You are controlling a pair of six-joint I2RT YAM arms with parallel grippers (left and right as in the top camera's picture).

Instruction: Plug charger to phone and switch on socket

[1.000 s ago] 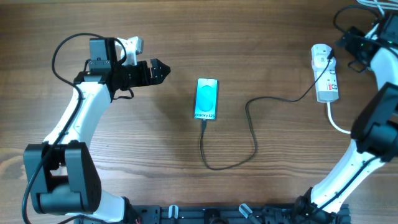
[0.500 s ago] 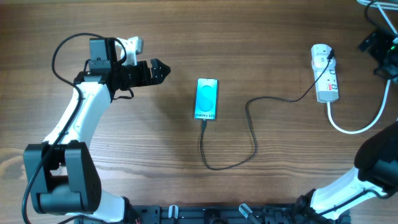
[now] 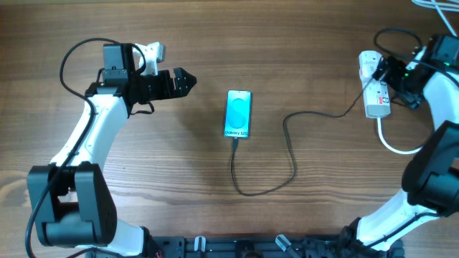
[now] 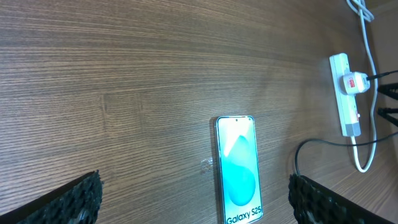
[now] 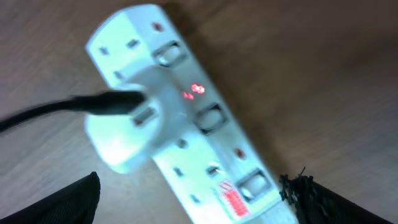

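Observation:
The phone [image 3: 238, 113] lies flat mid-table, turquoise screen up. The charger [image 3: 290, 154], a thin black cable, meets the phone's near end, loops across the wood and runs to a white plug [image 5: 127, 134] seated in the socket [image 3: 376, 93] at the far right. Beside that plug a small red light [image 5: 198, 90] glows. My right gripper [image 3: 392, 73] hovers open just over the socket, which fills the space between its fingers [image 5: 314, 200] in the right wrist view. Left of the phone, my left gripper [image 3: 183, 82] is open and holds nothing; the phone [image 4: 239, 169] shows ahead of it.
A thick white cord [image 3: 393, 145] leaves the socket's near end and curves right and away toward the table's far right corner. Bare wooden table lies around the phone. More white cords [image 4: 365, 37] trail off at the far right edge.
The right arm swung out toward the table's right edge and has come back left, now over the socket. Left arm, phone and cable have not moved.

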